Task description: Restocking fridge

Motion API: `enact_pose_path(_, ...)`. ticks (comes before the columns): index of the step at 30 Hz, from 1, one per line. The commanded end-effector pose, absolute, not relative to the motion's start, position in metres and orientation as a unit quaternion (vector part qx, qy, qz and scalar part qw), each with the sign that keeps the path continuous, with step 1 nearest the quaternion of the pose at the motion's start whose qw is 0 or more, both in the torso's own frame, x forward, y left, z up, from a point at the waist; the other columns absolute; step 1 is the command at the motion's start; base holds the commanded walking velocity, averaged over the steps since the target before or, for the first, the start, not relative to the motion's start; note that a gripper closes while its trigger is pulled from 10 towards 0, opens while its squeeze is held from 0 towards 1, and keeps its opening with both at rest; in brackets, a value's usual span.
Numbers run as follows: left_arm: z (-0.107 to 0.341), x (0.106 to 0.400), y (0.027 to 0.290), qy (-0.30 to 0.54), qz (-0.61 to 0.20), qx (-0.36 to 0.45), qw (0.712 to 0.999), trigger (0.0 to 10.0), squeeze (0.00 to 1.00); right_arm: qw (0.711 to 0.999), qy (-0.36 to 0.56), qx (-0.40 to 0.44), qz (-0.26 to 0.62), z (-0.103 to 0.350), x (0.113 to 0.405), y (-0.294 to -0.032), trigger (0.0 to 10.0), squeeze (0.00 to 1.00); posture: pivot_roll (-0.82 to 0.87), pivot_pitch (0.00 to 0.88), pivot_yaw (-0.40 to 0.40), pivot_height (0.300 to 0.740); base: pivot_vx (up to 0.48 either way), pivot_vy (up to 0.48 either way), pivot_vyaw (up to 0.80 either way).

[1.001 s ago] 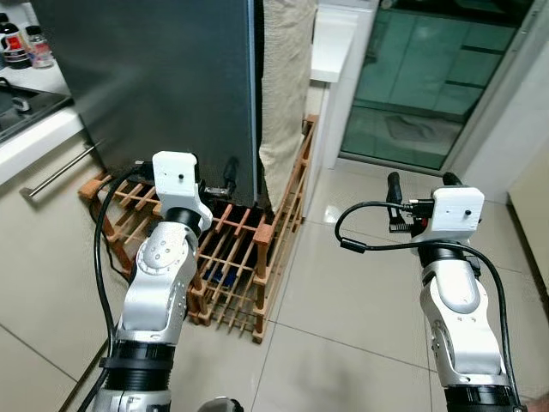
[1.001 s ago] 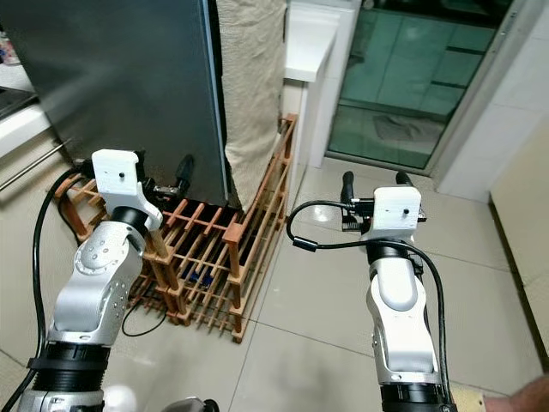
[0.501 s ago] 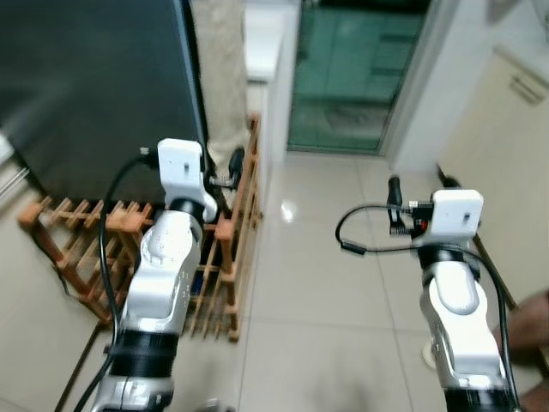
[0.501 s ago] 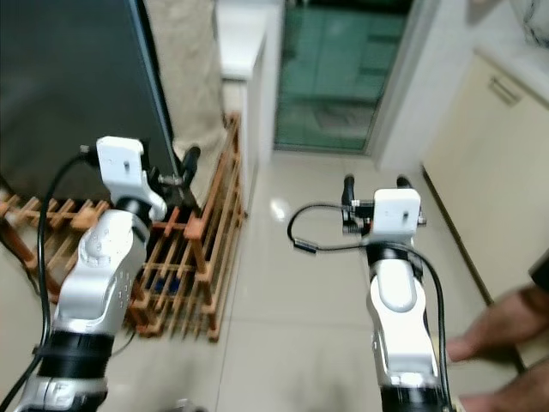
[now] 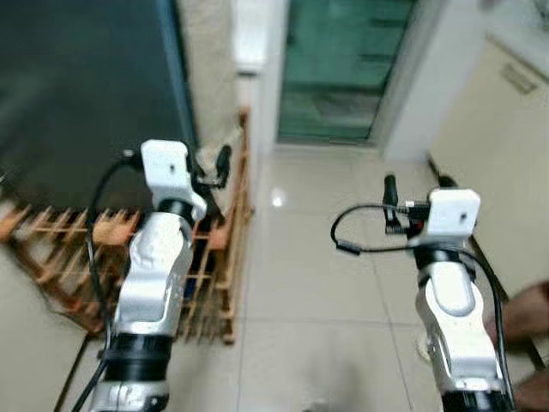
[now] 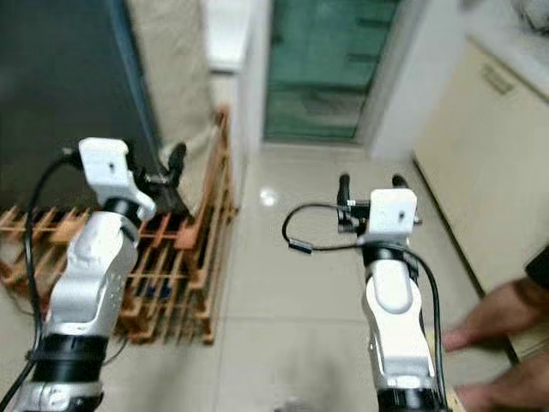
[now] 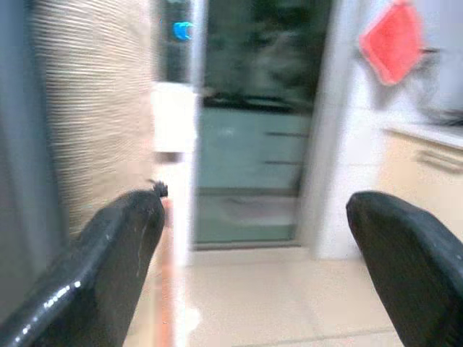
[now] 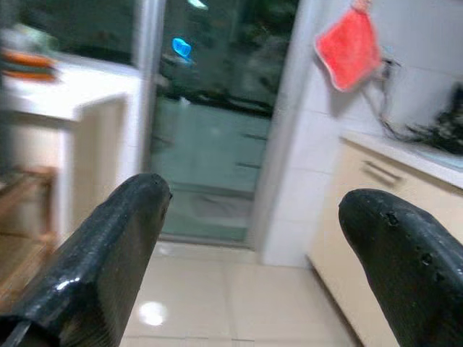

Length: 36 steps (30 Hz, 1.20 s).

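The fridge (image 5: pixel 77 86) shows as a dark grey wall at the left, its door side turned away from me. My left gripper (image 5: pixel 208 167) is raised beside the fridge's corner, open, with nothing between its fingers (image 7: pixel 108 267). My right gripper (image 5: pixel 417 184) is held up over the tiled floor, open and empty too, its fingers (image 8: pixel 101 260) wide apart. No item for stocking is in either gripper. The views are blurred.
A wooden slatted rack (image 5: pixel 214 249) stands on the floor against the fridge, under a hanging beige cloth (image 5: pixel 206 60). A glass door (image 5: pixel 343 69) is ahead. A cream cabinet (image 5: pixel 515 129) lines the right. A person's bare legs show at the lower right. A red cloth (image 8: pixel 349 47) hangs on the wall.
The camera has swung to the right, so fridge and rack now sit further left. A person's bare legs have come further into view at the lower right. Both arms keep their raised pose.
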<state>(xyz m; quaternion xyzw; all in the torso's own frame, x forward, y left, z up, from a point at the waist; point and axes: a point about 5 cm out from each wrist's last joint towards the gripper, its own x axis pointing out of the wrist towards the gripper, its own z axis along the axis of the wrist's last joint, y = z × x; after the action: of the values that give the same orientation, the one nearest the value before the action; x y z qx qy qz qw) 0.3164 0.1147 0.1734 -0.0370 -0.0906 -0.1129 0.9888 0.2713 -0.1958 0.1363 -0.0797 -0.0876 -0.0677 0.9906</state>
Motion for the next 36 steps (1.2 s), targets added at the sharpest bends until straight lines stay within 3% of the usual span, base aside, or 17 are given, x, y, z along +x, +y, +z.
enact_pose_path(1, 0.178, 0.317, 0.128, -0.099, -0.101, -0.036, 0.989, 10.0, 0.0, 0.99, -0.113, -0.072, -0.052, 0.147, 0.274, -0.186, 10.0, 0.0, -0.1, 0.0, 0.0, 0.74, 0.0, 0.0, 0.0)
enact_pose_path(13, 0.187, 0.323, 0.138, -0.089, -0.052, -0.06, 0.993, 10.0, 0.0, 0.991, -0.11, -0.07, -0.043, 0.147, 0.274, -0.185, 10.0, 0.0, -0.11, 0.0, -0.005, 0.74, 0.0, 0.0, 0.0)
enact_pose_path(36, 0.186, 0.334, 0.117, -0.037, -0.087, -0.1, 0.99, 10.0, 0.0, 0.992, -0.094, -0.063, -0.056, 0.142, 0.275, -0.189, 10.0, 0.0, -0.13, 0.0, 0.002, 0.74, 0.0, 0.0, 0.0)
